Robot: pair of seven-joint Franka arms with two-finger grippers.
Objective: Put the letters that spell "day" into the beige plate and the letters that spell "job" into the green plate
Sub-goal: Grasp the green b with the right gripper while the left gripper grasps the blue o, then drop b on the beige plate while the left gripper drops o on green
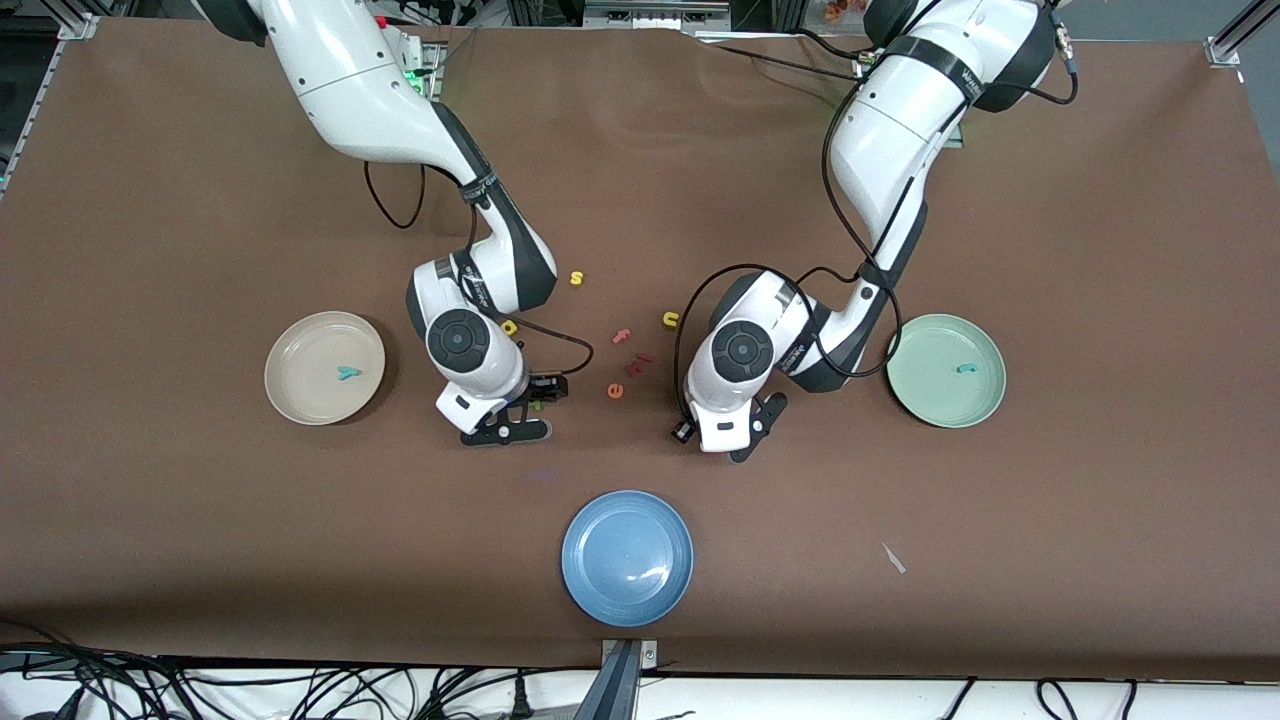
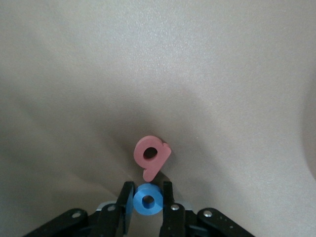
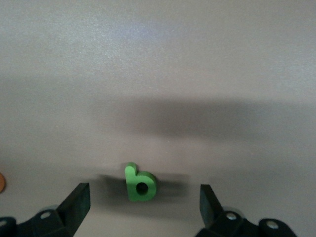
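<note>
In the left wrist view my left gripper (image 2: 148,186) is shut on the blue "o" (image 2: 148,200), one finger against each side. The pink "b" (image 2: 151,155) lies on the cloth touching it. From the front, that gripper (image 1: 738,438) is low over the table beside the green plate (image 1: 925,405), which holds the teal "j" (image 1: 966,368). My right gripper (image 3: 143,192) stands open around the green "b" (image 3: 139,183), which lies flat on the table. The beige plate (image 1: 300,395) holds the teal "y" (image 1: 347,374). The yellow "d" (image 1: 509,326) peeks out beside the right arm.
Between the two hands lie a yellow "s" (image 1: 576,278), a yellow "u" (image 1: 670,319), a pink "f" (image 1: 621,336), an orange "e" (image 1: 615,390) and dark red letters (image 1: 640,362). A blue plate (image 1: 590,590) sits nearer the front camera.
</note>
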